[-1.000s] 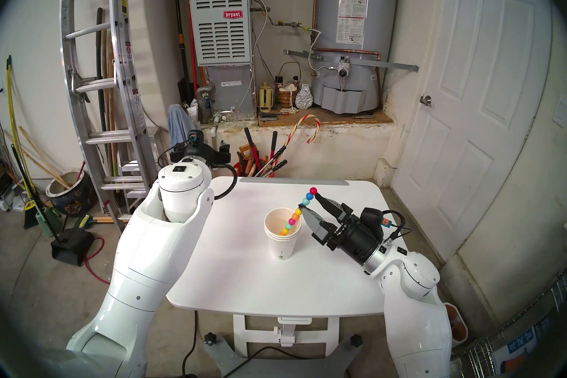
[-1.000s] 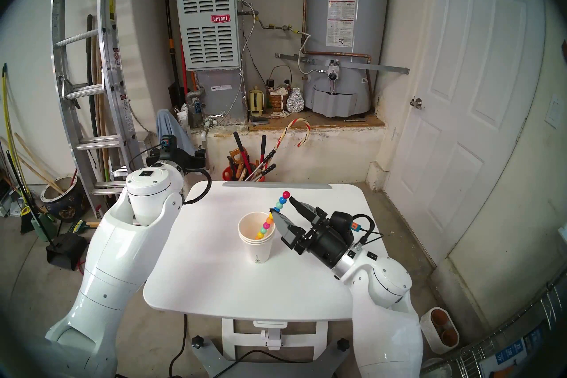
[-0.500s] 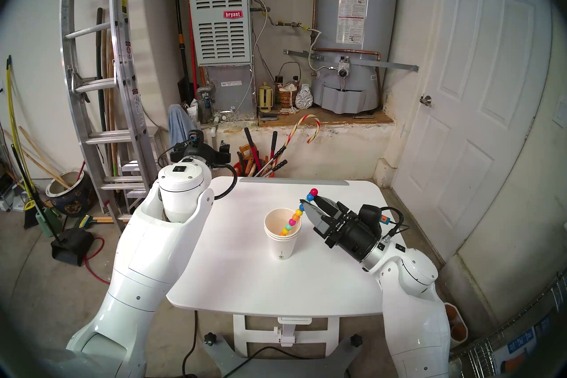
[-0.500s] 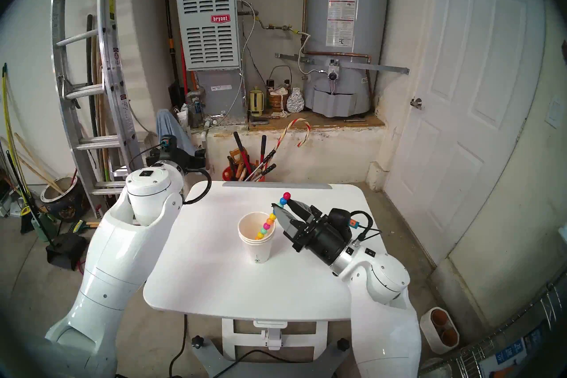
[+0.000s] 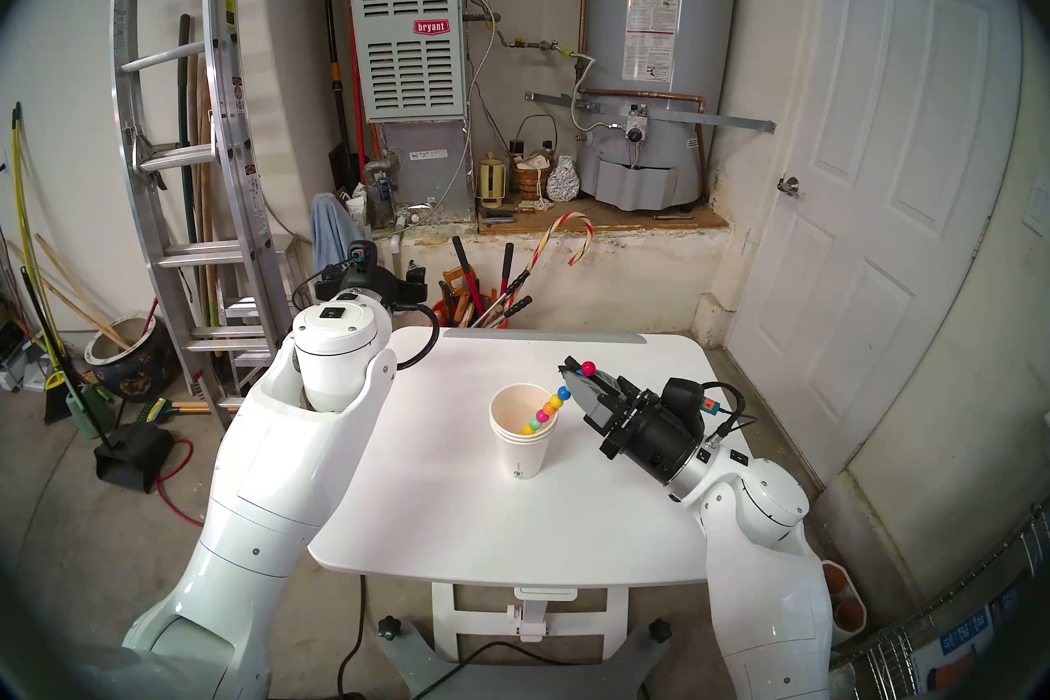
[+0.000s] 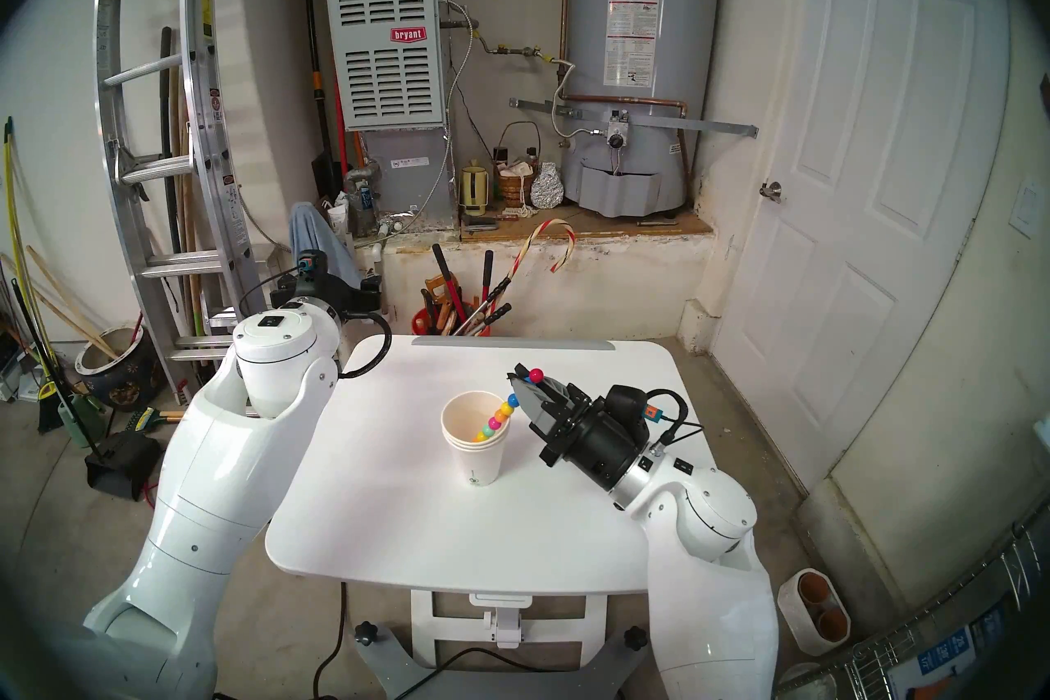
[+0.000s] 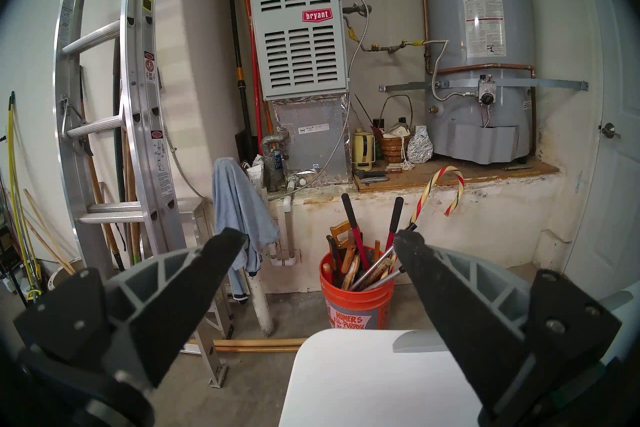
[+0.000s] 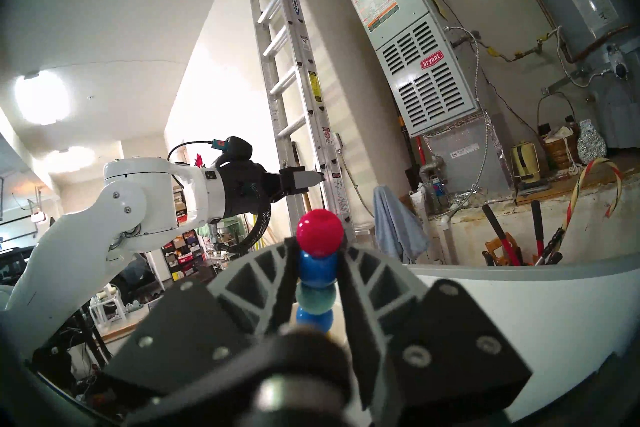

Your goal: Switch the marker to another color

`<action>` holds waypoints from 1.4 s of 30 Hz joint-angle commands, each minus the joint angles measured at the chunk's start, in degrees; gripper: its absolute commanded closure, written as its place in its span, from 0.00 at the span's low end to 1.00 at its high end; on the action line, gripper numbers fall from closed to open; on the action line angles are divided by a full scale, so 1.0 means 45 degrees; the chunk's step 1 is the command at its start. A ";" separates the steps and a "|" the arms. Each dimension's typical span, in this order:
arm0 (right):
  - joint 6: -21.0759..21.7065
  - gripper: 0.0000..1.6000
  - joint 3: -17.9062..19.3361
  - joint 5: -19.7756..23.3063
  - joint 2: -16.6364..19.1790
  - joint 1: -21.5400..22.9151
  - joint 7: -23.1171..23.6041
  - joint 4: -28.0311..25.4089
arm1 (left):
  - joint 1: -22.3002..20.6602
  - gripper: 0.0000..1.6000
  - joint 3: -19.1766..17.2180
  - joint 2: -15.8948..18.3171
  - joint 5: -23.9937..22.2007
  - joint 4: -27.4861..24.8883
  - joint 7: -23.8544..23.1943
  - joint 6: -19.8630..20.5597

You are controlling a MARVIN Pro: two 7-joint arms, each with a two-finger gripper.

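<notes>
The marker (image 5: pixel 548 406), a slim stick of rainbow beads, leans out of a stack of white paper cups (image 5: pixel 523 454) at the middle of the white table (image 5: pixel 454 523). Its lower end sits inside the top cup. My right gripper (image 5: pixel 573 368) is shut on the upper beads. In the right wrist view the black pads press both sides of the blue bead, with the red top bead (image 8: pixel 319 231) poking out past the fingertips. My left gripper (image 7: pixel 317 239) is open and holds nothing; it hangs off the table's far left corner (image 5: pixel 417 279), well away from the cups.
An orange bucket of tools (image 7: pixel 356 305) with a striped candy cane (image 5: pixel 568 241) stands on the floor behind the table. A ladder (image 5: pixel 187 142) leans at the left. My left elbow (image 5: pixel 335 352) rises beside the table's left edge.
The right gripper's fingers closed from wide open onto the marker's upper beads. The marker tipped lower toward the right, its red top bead dropping. The left arm stayed still.
</notes>
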 commanded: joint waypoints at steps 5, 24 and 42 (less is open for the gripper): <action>-0.0179 0.78 -0.0423 0.0027 -0.0045 0.0461 -0.0225 -0.0166 | -0.0232 0.00 -0.0027 -0.0020 0.0027 -0.0228 -0.0002 -0.0126; -0.0351 1.00 -0.0421 0.0374 -0.0037 0.0752 -0.0627 -0.0493 | -0.0233 0.00 -0.0021 -0.0013 0.0017 -0.0228 0.0005 -0.0126; -0.0291 1.00 -0.0481 0.0471 -0.0021 0.1590 -0.1022 -0.1441 | -0.0235 0.00 -0.0016 -0.0006 0.0004 -0.0225 0.0012 -0.0114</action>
